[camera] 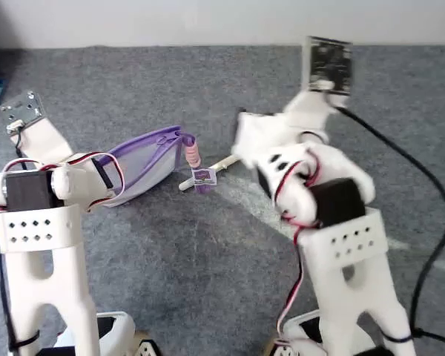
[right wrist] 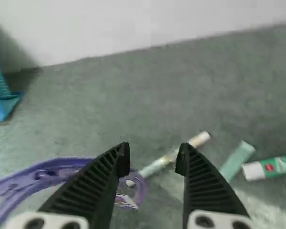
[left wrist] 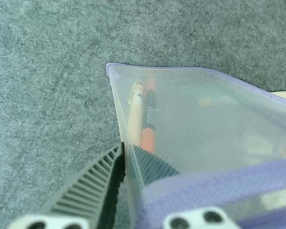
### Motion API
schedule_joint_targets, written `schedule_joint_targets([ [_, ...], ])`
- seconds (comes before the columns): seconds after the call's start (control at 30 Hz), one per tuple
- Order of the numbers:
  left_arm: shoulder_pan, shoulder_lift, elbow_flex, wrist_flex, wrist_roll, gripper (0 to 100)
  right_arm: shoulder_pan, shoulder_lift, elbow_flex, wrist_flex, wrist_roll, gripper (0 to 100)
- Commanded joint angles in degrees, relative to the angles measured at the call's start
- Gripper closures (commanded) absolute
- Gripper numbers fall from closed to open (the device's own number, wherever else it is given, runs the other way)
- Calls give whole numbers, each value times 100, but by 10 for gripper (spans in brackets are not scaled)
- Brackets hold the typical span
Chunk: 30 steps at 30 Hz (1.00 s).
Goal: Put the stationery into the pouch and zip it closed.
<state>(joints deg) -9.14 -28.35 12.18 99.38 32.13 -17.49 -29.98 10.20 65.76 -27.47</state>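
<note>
1. Pouch [camera: 144,167]: purple-edged mesh, lying on the grey mat [camera: 208,259]. In the high view its mouth is gaping toward 11 o'clock.
2. Left gripper [left wrist: 127,164]: pinching the pouch's side edge, with one finger [left wrist: 100,191] outside and the other showing behind the mesh.
3. Contents: a cream pen [left wrist: 135,112] and an orange item [left wrist: 148,139] are showing through the mesh.
4. Right gripper [right wrist: 152,160]: hovering over the mat with jaws standing wide, holding nothing.
5. White pen [camera: 211,169]: lying at 3 o'clock of the mouth, just beside it.
6. Glue stick [right wrist: 271,167] and flat green block [right wrist: 236,155]: lying near the white pen.
</note>
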Motion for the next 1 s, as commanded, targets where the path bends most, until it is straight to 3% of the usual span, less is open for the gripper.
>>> schedule_joint_targets([
  [0.0, 0, 141, -75, 18, 44, 988, 743, 514, 26, 268, -448, 780],
  [0.3, 0, 141, -75, 18, 44, 988, 1771, 2888, -466, 277, -1116, 782],
  [0.63, 9, 141, -75, 18, 44, 988, 2132, 5481, -2523, 321, -1292, 782],
  [0.97, 9, 141, -75, 18, 44, 988, 2308, 6818, -3481, 330, -1284, 783],
])
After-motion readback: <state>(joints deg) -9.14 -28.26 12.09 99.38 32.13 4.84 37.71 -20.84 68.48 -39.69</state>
